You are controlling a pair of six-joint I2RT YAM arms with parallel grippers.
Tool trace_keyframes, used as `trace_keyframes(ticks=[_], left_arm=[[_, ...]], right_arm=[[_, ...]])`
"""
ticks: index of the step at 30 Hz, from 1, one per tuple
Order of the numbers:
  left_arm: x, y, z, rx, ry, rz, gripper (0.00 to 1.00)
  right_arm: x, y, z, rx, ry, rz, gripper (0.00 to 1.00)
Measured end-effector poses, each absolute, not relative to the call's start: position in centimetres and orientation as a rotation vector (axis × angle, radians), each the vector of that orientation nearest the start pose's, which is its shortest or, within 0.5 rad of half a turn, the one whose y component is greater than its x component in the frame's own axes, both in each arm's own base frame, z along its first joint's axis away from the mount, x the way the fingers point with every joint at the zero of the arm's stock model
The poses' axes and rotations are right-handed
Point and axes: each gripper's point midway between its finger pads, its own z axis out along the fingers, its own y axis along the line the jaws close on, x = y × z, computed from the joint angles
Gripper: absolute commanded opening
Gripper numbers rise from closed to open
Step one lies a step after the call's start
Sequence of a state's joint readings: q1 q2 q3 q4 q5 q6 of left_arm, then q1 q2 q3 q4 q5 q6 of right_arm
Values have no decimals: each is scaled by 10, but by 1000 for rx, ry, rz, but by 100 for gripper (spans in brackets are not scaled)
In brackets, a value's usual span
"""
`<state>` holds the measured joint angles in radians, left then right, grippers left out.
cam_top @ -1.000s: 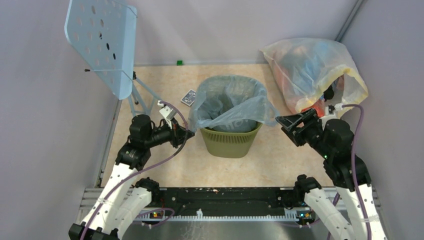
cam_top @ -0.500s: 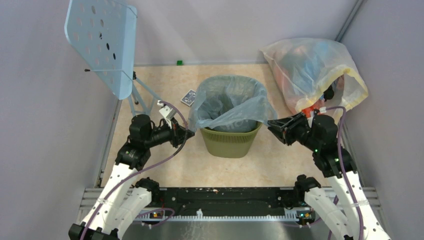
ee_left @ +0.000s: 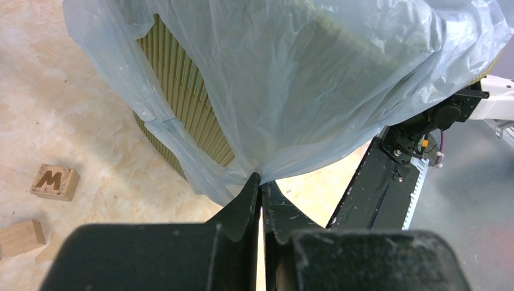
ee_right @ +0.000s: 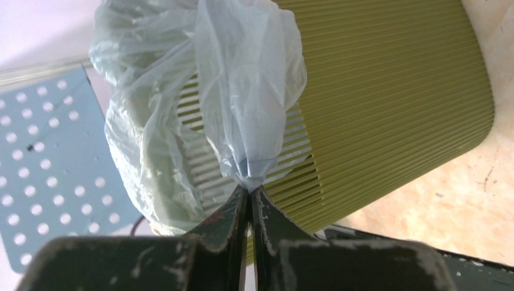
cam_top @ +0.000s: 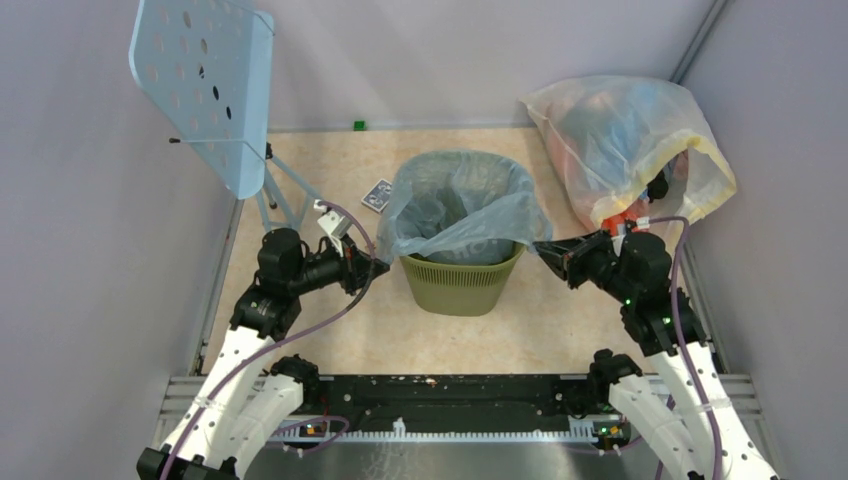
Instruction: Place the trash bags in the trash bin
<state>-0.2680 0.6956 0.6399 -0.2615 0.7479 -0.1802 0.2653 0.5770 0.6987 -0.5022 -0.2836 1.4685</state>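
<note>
The pale blue trash bag [cam_top: 455,205] lines the olive-green trash bin [cam_top: 462,282] in the middle of the floor, its edges draped over the rim. My left gripper [cam_top: 382,265] is shut on the bag's left corner; in the left wrist view the gripper [ee_left: 260,182] pinches the film of the bag [ee_left: 291,79] beside the ribbed bin wall [ee_left: 182,79]. My right gripper [cam_top: 541,247] is shut on the right corner. In the right wrist view that gripper [ee_right: 248,189] holds a bunched point of the bag [ee_right: 242,79] against the bin [ee_right: 394,103].
A big clear-yellowish sack [cam_top: 625,145] full of coloured items lies at the back right, close behind the right arm. A pale blue perforated panel [cam_top: 205,85] on thin legs stands back left. A small patterned box [cam_top: 377,195] lies left of the bin. Wooden blocks [ee_left: 54,182] lie nearby.
The right gripper has moved left to the bag's right corner and closed on it. The left arm, the bag and the bin have stayed put.
</note>
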Motion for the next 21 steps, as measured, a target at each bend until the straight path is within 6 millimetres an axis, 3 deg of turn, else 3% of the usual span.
trace_keyframes(ticks=[4, 8, 13, 17, 21], left_arm=[[198, -184, 229, 608, 1824, -1009, 7], [196, -184, 237, 613, 1807, -1006, 7], [191, -183, 253, 627, 1756, -998, 6], [187, -184, 257, 642, 1739, -1014, 0], [183, -187, 259, 663, 1725, -1044, 0]], right_arm=[[217, 151, 262, 1057, 1925, 1358, 0], [213, 150, 253, 1036, 1965, 1315, 0], [202, 147, 230, 981, 2034, 1245, 0], [201, 149, 196, 977, 2111, 1207, 0], [210, 152, 188, 913, 2138, 1177, 0]])
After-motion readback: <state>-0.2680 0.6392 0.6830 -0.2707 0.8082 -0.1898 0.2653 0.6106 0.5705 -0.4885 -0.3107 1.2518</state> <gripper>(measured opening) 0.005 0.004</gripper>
